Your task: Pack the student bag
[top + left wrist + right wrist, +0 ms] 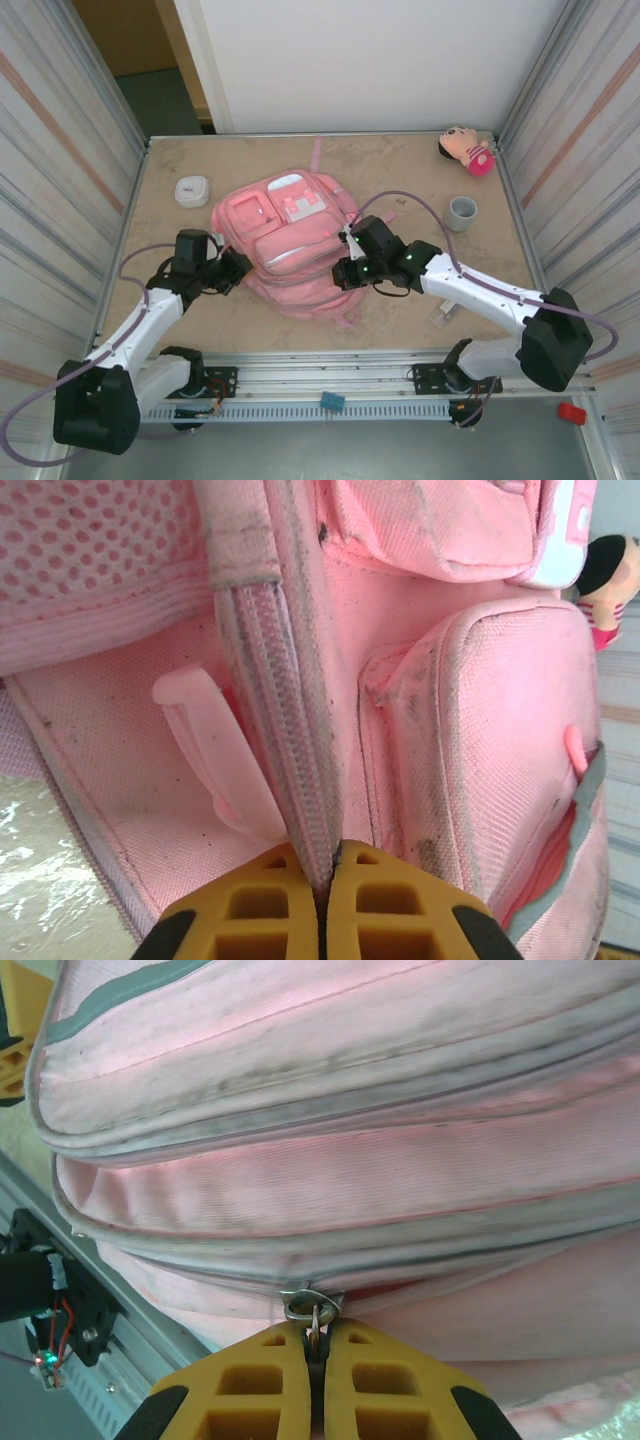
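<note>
Student bag (290, 235) lies flat on the counter (400, 175) between the two claws with its front pockets up. Packing looks barely begun, since the zip at the right claw appears only partly open and loose things sit outside it. Beyond the left claw (238, 268) rests a white box (192, 190). That arm reaches forward from its base, wrist turned inward to the bag's left edge, and its claw is pinched tight on a ribbed zip band (270, 710). The right arm stretches low and leftward, and the right claw (345, 268) is clamped on a metal zip pull (312, 1305) at the bag's near side, likely to open a compartment. Past it wait a grey cup (461, 212) and a plush doll (466, 150).
</note>
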You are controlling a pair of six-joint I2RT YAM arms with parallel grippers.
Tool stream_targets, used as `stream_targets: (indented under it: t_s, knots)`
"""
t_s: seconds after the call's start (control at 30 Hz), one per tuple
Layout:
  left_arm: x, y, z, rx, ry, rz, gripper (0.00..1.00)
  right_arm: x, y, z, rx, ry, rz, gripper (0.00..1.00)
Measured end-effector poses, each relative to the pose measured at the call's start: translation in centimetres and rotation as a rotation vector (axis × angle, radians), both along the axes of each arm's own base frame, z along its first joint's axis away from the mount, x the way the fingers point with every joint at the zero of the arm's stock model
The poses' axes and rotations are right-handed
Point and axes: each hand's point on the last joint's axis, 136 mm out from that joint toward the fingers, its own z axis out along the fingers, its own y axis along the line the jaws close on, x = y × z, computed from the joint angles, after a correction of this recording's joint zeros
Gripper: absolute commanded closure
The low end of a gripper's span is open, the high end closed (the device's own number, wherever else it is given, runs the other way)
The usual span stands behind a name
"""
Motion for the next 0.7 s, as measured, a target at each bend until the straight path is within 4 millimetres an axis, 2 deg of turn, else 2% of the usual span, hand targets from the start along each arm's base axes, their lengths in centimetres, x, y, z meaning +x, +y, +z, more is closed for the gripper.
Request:
stream_targets:
  t_s: [0.03, 0.1, 0.13, 0.17, 0.3, 0.43, 0.57, 0.7]
  knots:
    - [0.0, 0.0, 0.0, 0.004, -0.002, -0.012, 0.74, -0.1, 0.1, 0.0, 0.006, 0.006, 0.009, 1.0]
    - [0.1, 0.2, 0.2, 0.031, -0.025, -0.024, 0.54, -0.5, 0.3, 0.0, 0.014, 0.012, 0.028, 1.0]
    - [0.2, 0.3, 0.4, 0.052, -0.045, -0.029, 0.46, -0.7, 0.5, 0.1, 0.017, 0.013, 0.039, 1.0]
    - [0.3, 0.4, 0.7, 0.077, -0.072, -0.041, 0.43, -0.9, 0.6, 0.1, 0.02, 0.014, 0.046, 1.0]
    - [-0.5, -1.1, 4.3, 0.217, -0.302, -0.203, 0.4, -1.6, 1.1, 0.2, 0.031, 0.023, 0.079, 1.0]
    - [-2.9, -4.0, 8.1, 0.321, -0.599, -0.469, 0.42, -1.7, 1.2, 0.3, 0.039, 0.027, 0.086, 1.0]
    - [-5.6, -7.4, 9.6, 0.407, -0.83, -0.758, 0.43, -1.8, 1.2, 0.4, 0.043, 0.029, 0.089, 1.0]
    - [-7.4, -10.8, 9.2, 0.485, -0.97, -1.024, 0.42, -1.8, 1.3, 0.5, 0.047, 0.025, 0.091, 1.0]
